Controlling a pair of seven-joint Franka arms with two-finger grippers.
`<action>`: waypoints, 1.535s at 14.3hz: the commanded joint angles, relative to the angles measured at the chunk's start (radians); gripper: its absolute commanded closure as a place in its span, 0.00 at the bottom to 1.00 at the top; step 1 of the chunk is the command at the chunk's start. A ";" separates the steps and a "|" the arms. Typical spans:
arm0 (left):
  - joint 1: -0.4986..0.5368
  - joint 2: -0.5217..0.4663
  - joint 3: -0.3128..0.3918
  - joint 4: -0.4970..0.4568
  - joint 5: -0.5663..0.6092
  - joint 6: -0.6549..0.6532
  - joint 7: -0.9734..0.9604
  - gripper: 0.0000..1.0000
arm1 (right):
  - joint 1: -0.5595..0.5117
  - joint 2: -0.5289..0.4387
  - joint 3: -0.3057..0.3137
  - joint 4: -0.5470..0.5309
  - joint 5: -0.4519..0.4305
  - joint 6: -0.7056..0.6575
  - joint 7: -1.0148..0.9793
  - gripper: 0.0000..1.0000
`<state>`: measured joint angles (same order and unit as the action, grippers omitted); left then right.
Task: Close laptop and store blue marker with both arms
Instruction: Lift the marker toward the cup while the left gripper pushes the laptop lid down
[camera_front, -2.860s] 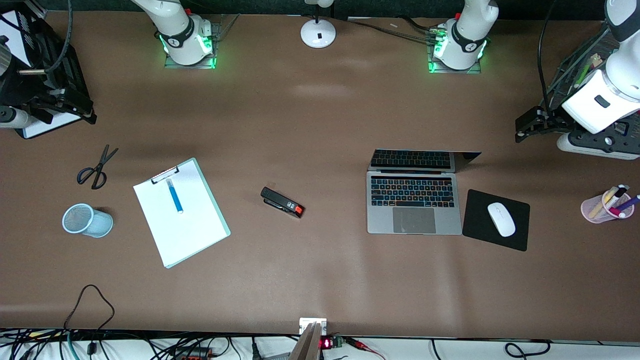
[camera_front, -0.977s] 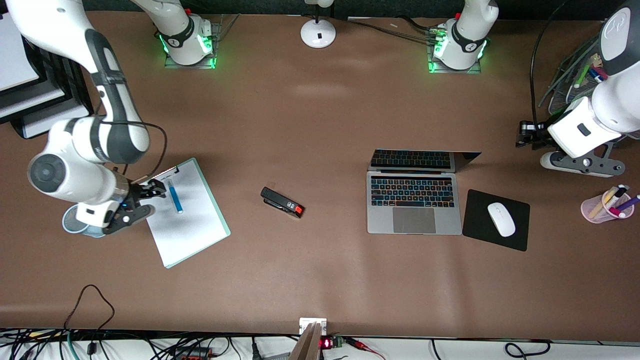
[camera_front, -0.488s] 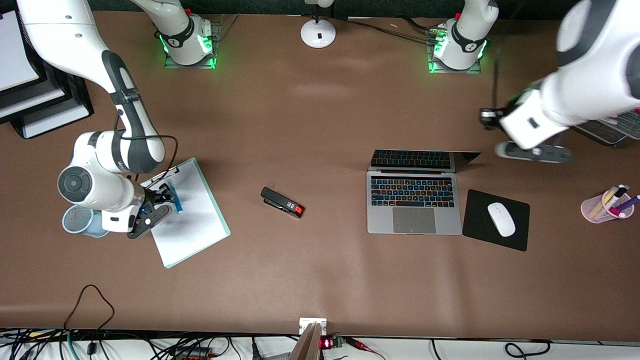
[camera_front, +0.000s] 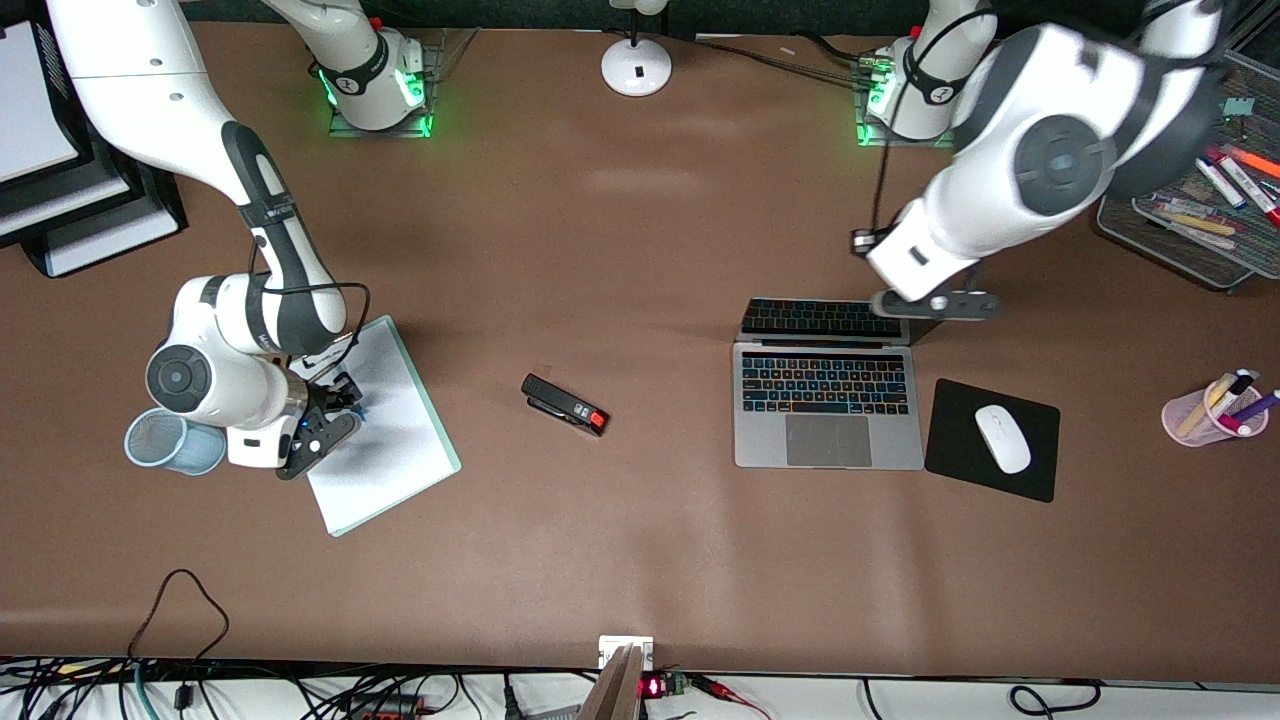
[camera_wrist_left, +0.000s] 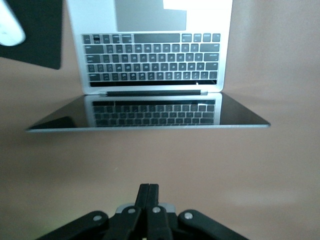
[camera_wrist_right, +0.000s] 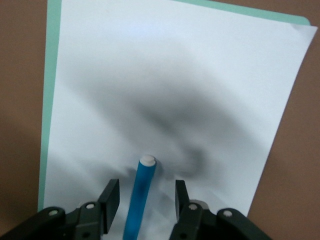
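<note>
Right hand (camera_wrist_right: 143, 206), fingers parted, straddles the short bright-blue marker (camera_wrist_right: 139, 197); left hand (camera_wrist_left: 148, 192), pressed shut and empty, hovers by the open silver-grey laptop (camera_wrist_left: 150, 80).

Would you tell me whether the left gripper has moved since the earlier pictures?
Yes. The left gripper, shut, has swung in from the table's end to above the laptop lid's edge, away from the pen cup.
</note>
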<state>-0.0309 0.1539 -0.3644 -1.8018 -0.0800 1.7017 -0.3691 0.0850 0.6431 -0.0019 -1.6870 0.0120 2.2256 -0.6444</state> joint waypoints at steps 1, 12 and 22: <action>0.017 -0.068 -0.024 -0.201 -0.018 0.177 -0.010 1.00 | 0.007 0.010 0.005 0.000 0.014 0.022 -0.011 0.49; 0.061 -0.047 -0.062 -0.360 0.089 0.455 0.007 1.00 | 0.015 0.053 0.005 0.001 0.014 0.071 -0.009 0.61; 0.163 0.206 -0.057 -0.095 0.261 0.625 0.113 1.00 | 0.009 0.035 0.005 0.012 0.020 0.063 0.031 1.00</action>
<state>0.1054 0.2557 -0.4119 -2.0048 0.1558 2.3302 -0.3023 0.0969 0.6953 0.0005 -1.6820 0.0179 2.2914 -0.6326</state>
